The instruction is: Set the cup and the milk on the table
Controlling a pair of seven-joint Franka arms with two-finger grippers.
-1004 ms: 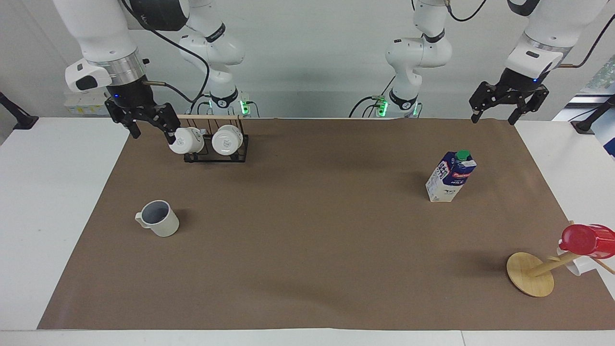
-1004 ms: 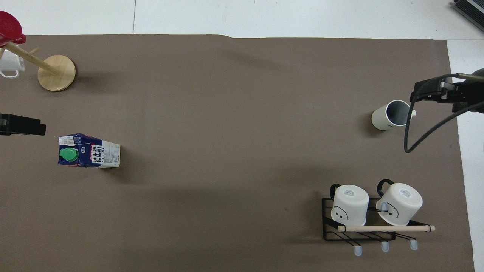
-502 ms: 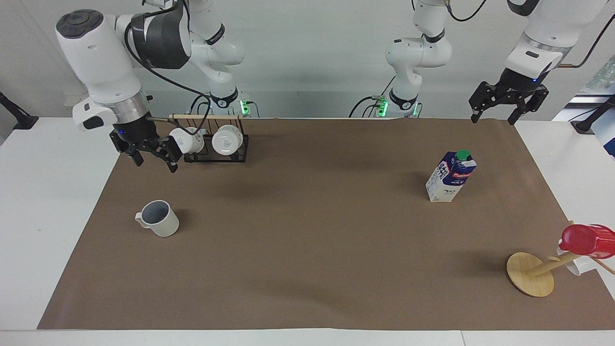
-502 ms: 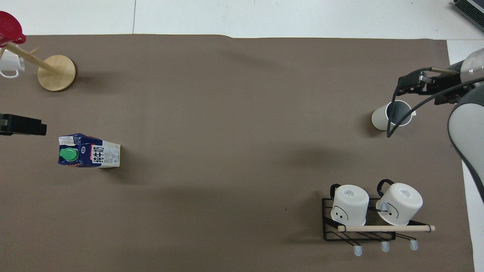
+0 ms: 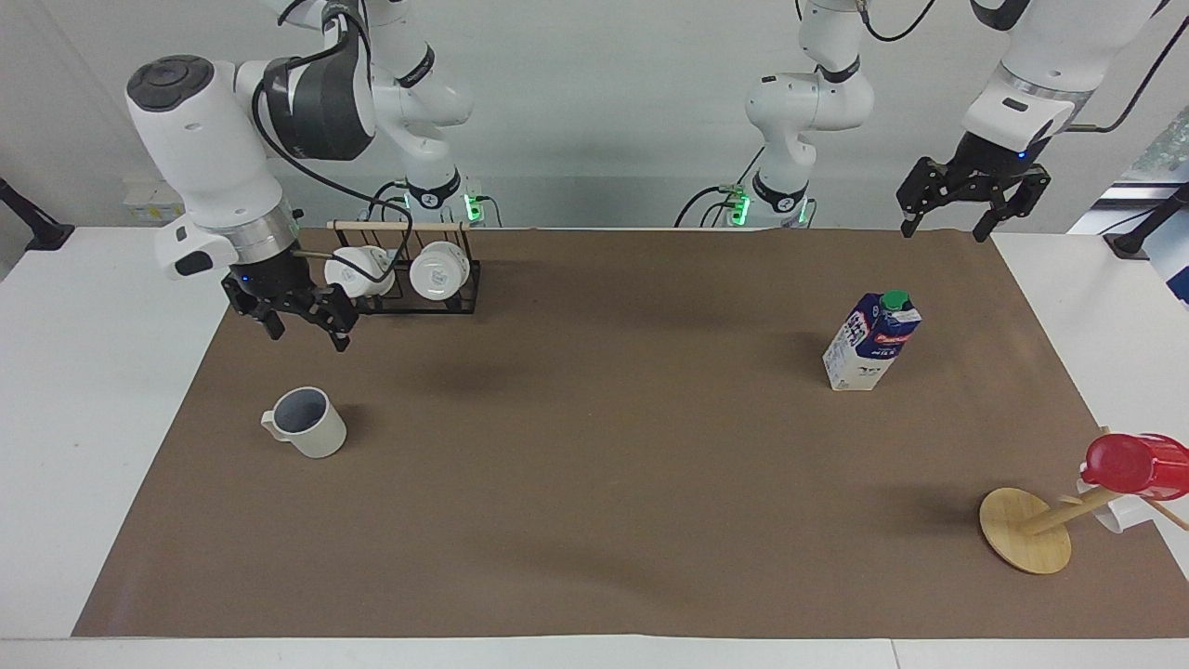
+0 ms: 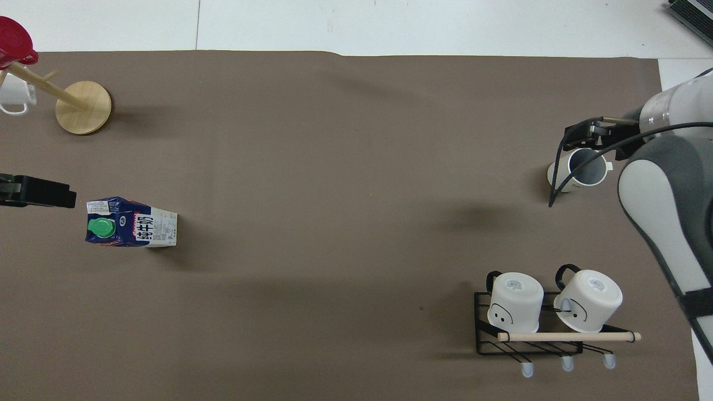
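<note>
Two Franka arms at a white tabletop [image 5: 84, 390] covered by a broad brown paper sheet [image 5: 594, 483].

The cup [image 5: 307, 423], a matte off-white mug with a grey-blue inside, stands upright on the sheet toward the right arm's end of the tabletop, its long axis vertical and its mouth facing up. Its small loop handle points toward the right arm's edge of the tabletop.

The milk [image 5: 871, 342], a blue-and-white gable-top carton with a green round cap, stands upright on the sheet toward the left arm's end, its long axis vertical and the cap uppermost. Cup and milk are well apart.

The right end effector [image 5: 299, 321] hangs in the air with its fingers spread and holding nothing, above the cup. It is clear of the cup. A black wire rack, nearer to the robots than the cup, carries two glossy white mugs [image 6: 515, 301] under a wooden rail.

The left end effector [image 5: 971, 195] hangs high over the left arm's end of the tabletop, fingers spread and empty, well apart from the milk.

A round wooden stand [image 5: 1025, 530] with a slanted peg carries a red cup [image 5: 1135, 465], farther from the robots than the milk.
</note>
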